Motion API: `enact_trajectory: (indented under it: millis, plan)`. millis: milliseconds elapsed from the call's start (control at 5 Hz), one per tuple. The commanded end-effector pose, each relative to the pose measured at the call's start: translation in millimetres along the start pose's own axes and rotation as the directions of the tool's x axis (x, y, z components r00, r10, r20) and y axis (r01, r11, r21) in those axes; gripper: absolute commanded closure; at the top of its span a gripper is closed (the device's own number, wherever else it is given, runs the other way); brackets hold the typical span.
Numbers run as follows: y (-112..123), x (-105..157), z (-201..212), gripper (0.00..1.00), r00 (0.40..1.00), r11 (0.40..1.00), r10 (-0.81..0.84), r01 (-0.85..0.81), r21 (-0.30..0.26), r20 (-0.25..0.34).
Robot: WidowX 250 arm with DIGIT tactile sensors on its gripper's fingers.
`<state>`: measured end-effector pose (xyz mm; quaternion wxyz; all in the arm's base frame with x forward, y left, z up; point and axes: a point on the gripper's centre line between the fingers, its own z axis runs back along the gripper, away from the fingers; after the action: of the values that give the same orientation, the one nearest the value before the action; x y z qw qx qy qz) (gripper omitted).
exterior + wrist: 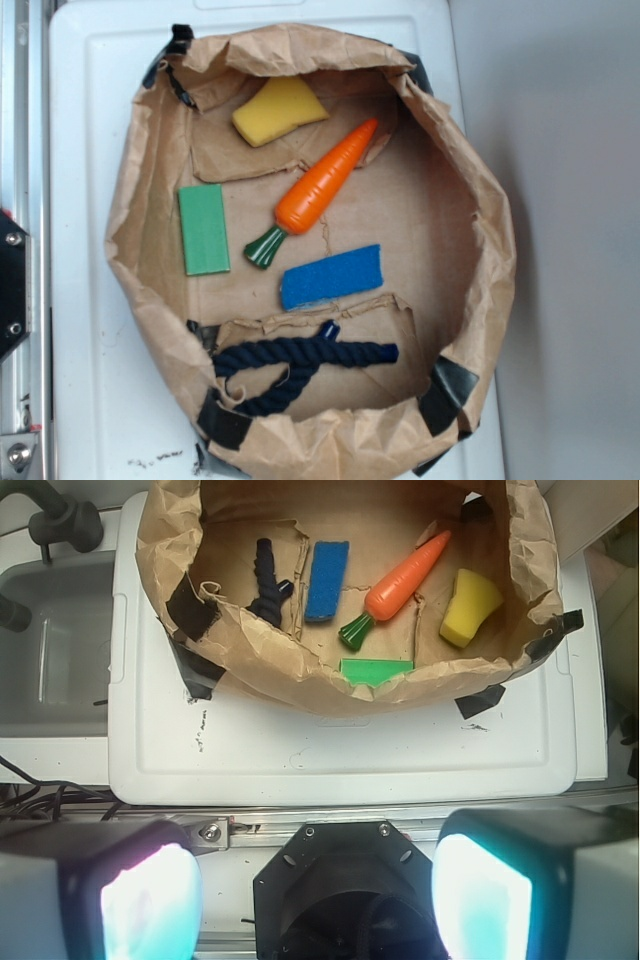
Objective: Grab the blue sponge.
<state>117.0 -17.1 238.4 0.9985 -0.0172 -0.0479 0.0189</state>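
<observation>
In the wrist view my own two fingers (150, 895) are only blurred, glowing pads cut off by the bottom edge, so my gripper (318, 900) shows no tips and I cannot tell its grip. The near rim of the crumpled brown paper bag (300, 685) hides part of the flat green rectangular block (376, 669), and folds cover part of the dark navy twisted rope (268, 580). The white plastic lid (85, 330) runs past the exterior picture's bottom edge.
</observation>
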Motion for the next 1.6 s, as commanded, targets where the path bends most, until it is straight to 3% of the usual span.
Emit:
enact_trajectory:
  millis: [0, 200, 600, 1400]
  plan:
    - [0.0, 0.0, 0.0, 0.00, 1.000, 1.000, 0.000, 0.000, 0.000, 0.000]
    - [-15.1, 27.2, -14.9, 0.00, 1.000, 1.000, -0.008, 0.008, 0.015, 0.001]
    - [-6.9, 86.3, -27.6, 0.00, 0.996, 0.998, -0.056, 0.056, -0.003, 0.068]
    - [-6.9, 86.3, -27.6, 0.00, 0.996, 0.998, -0.056, 0.056, -0.003, 0.068]
